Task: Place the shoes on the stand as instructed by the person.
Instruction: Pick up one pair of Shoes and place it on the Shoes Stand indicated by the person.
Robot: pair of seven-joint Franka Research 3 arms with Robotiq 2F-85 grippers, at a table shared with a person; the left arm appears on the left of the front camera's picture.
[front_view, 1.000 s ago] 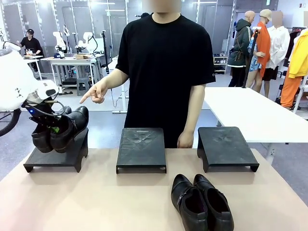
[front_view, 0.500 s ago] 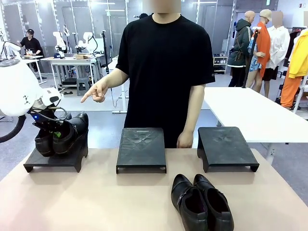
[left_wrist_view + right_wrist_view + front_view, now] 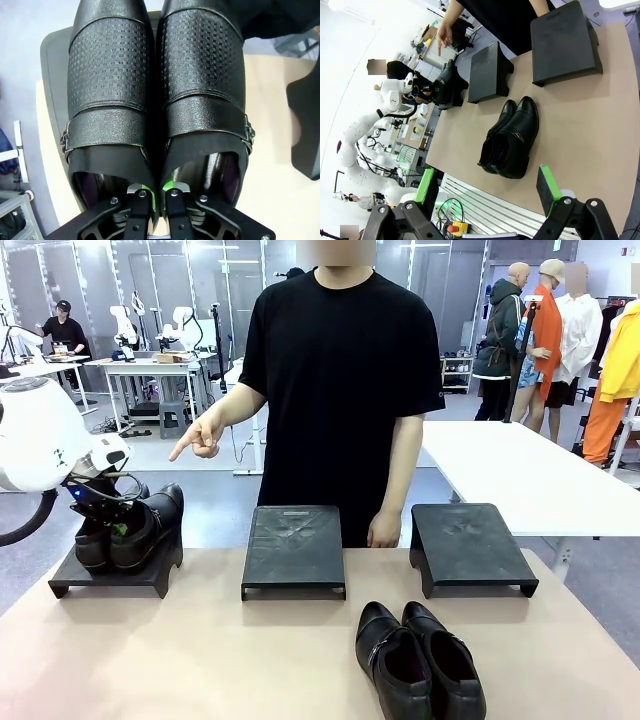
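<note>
the left gripper (image 3: 155, 192), clenched on the glossy black leather shoe pair (image 3: 132, 528), had lowered it flat onto the leftmost black sloped stand (image 3: 100, 580) that the person's hand (image 3: 203, 434) pointed toward; release seemed due. the right gripper (image 3: 487, 186) hung spread wide.

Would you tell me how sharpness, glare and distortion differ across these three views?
Front view: sharp, evenly lit, soft shadow beneath the middle stand. Left wrist view: held shoes crisp, with a dull sheen. Right wrist view: table tilted and stretched by the wide angle, upper-left background washed out.

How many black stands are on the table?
3. The left stand holds a pair of shoes; the middle stand and the right stand are bare. None seems hidden.
</note>
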